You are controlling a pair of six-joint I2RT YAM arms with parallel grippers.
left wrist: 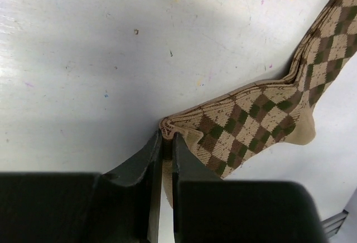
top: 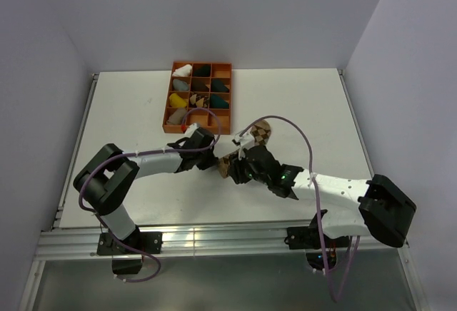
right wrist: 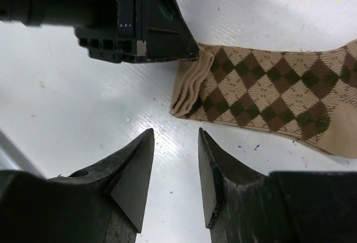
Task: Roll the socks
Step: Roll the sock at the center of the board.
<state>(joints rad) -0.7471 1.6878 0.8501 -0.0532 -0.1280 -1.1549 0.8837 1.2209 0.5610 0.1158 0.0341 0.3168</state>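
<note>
L fingers (left wrist: 140, 164) pinch argyle sock (left wrist: 251, 120) edge, R fingers (right wrist: 131, 170) parted just beside.

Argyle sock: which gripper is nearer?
Left. The left gripper pinches one end of the argyle sock; the right gripper hangs open just short of that end, not touching.

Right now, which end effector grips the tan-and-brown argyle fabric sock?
The left end effector, shut on the argyle sock; the right end effector stands open, empty.
</note>
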